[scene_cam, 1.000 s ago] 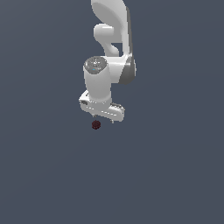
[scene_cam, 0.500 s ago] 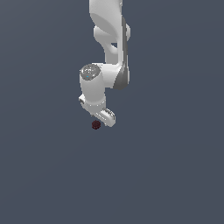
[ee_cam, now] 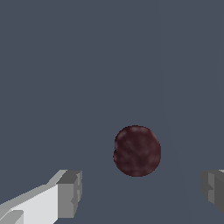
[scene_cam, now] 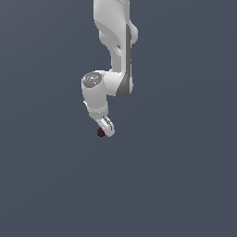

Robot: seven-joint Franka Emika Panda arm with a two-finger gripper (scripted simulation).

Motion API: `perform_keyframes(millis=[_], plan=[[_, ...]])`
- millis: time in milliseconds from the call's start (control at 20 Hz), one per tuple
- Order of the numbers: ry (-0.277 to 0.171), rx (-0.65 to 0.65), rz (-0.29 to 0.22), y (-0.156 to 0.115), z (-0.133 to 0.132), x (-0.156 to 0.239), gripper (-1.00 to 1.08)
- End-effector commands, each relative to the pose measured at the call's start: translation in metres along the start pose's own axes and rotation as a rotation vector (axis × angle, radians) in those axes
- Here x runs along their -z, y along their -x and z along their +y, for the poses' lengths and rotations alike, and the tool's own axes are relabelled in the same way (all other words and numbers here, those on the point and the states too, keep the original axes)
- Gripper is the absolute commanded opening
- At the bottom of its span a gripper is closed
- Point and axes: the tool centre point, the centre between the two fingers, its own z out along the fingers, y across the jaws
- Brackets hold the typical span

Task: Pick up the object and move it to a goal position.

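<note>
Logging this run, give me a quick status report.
Tool open, empty. Maroon lump between the fingers, ungrasped. Nothing visible in the way.

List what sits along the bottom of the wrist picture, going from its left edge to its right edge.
One gripper finger → the dark red bumpy object in the open gap between the fingers → the other finger at the picture's edge.

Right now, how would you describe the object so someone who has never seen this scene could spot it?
Find the white arm hanging into the plain grey-blue scene and follow it down to its tip. Right beside the tip sits the object, a tiny dark maroon, bumpy round lump. It is the only dark red thing in view, between the open jaws in the wrist view.
</note>
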Motion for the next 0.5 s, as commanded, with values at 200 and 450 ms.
perform_keyframes(millis=[200, 450], plan=[[0.001, -0.075, 0.006, -0.0021, 0.0077, -0.0066, 1.00], [0.001, -0.077, 0.006, -0.0022, 0.0081, -0.0073, 1.00]])
